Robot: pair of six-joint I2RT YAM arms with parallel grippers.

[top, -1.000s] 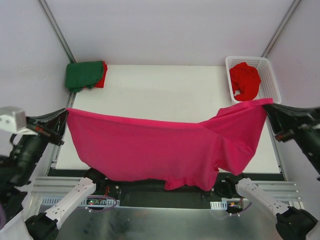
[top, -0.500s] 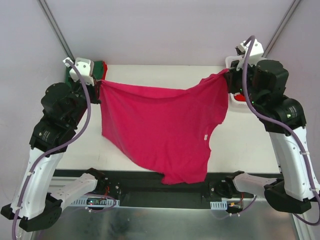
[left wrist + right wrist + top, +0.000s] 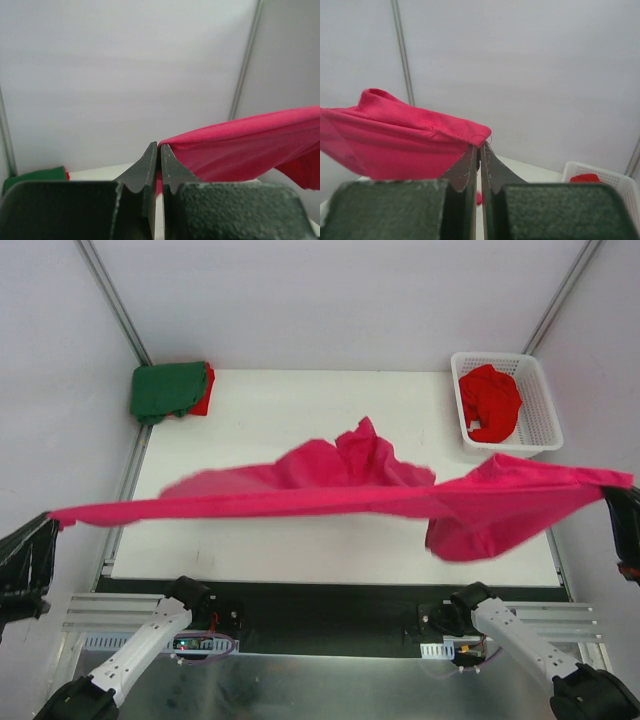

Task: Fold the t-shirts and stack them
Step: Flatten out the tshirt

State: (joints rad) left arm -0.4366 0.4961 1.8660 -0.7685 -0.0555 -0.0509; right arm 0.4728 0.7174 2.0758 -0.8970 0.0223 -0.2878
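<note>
A magenta-pink t-shirt (image 3: 340, 490) is stretched in the air across the table, blurred, its middle billowing up. My left gripper (image 3: 52, 522) is shut on its left corner at the far left; in the left wrist view (image 3: 160, 146) the cloth (image 3: 240, 150) runs off right from the closed tips. My right gripper (image 3: 625, 483) is shut on the right corner; the right wrist view (image 3: 480, 145) shows the hem (image 3: 410, 137) pinched. A folded dark green t-shirt (image 3: 166, 389) lies on a red one (image 3: 204, 397) at the back left. A red t-shirt (image 3: 489, 402) sits in the basket.
The white lattice basket (image 3: 540, 400) stands at the table's back right corner. The white table (image 3: 300, 410) is bounded by pale walls and metal frame posts (image 3: 110, 300). The arm bases (image 3: 190, 605) sit at the near edge.
Both arms swung from high over the table's back up and outward to the sides. The pink shirt went from hanging as a sheet to stretched flat and wide, mid-flick.
</note>
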